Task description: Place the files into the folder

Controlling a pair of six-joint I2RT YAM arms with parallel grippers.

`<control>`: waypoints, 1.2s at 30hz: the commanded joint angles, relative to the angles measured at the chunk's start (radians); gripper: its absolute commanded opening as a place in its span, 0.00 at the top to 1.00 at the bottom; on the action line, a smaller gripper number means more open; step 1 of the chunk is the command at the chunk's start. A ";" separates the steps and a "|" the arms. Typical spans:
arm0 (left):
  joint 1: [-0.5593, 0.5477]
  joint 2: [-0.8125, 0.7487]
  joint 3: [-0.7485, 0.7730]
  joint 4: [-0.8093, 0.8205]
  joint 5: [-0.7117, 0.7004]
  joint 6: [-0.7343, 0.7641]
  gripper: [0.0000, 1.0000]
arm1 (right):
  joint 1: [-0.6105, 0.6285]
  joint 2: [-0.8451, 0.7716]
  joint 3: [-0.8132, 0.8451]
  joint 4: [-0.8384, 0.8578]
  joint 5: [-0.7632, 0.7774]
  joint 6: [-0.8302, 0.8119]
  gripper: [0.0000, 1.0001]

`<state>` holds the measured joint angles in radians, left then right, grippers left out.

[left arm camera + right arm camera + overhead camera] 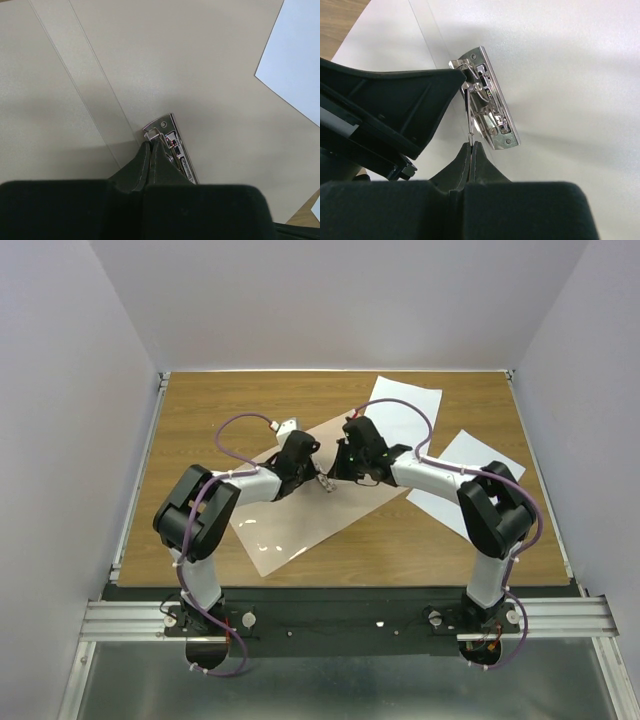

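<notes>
The folder (290, 525) lies open on the wooden table, pinkish-tan, with a metal clip (326, 483) at its middle. My left gripper (318, 478) is shut, its tips (151, 144) resting against one end of the clip (167, 132). My right gripper (471, 145) is shut on the thin metal lever (468, 117) that stands up from the clip (492, 110). The left finger (415, 95) touches that clip's far end. Two white files lie outside the folder: one (405, 415) at the back, one (465, 480) to the right, partly under my right arm.
A corner of a white file (295, 65) overlaps the folder's edge in the left wrist view. Bare wood (200, 410) shows left of the folder and along the front. White walls close in the table on three sides.
</notes>
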<state>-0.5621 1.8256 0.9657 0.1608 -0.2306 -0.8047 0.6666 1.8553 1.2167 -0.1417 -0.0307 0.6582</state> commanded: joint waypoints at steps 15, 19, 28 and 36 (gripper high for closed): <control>0.018 -0.035 0.010 -0.156 -0.016 0.055 1.00 | -0.036 -0.054 0.103 -0.053 -0.032 -0.009 0.56; 0.024 -0.035 0.007 -0.156 -0.012 0.052 1.00 | -0.038 -0.097 0.072 -0.053 -0.025 -0.011 0.30; 0.033 -0.048 0.005 -0.152 0.031 0.044 1.00 | -0.039 -0.133 -0.084 -0.053 -0.011 -0.011 0.26; 0.034 -0.055 0.016 -0.150 0.056 0.039 1.00 | -0.038 -0.056 -0.180 -0.053 -0.003 0.015 0.27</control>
<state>-0.5312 1.7939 0.9703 0.0277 -0.2035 -0.7704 0.6258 1.7576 1.0851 -0.1776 -0.0624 0.6552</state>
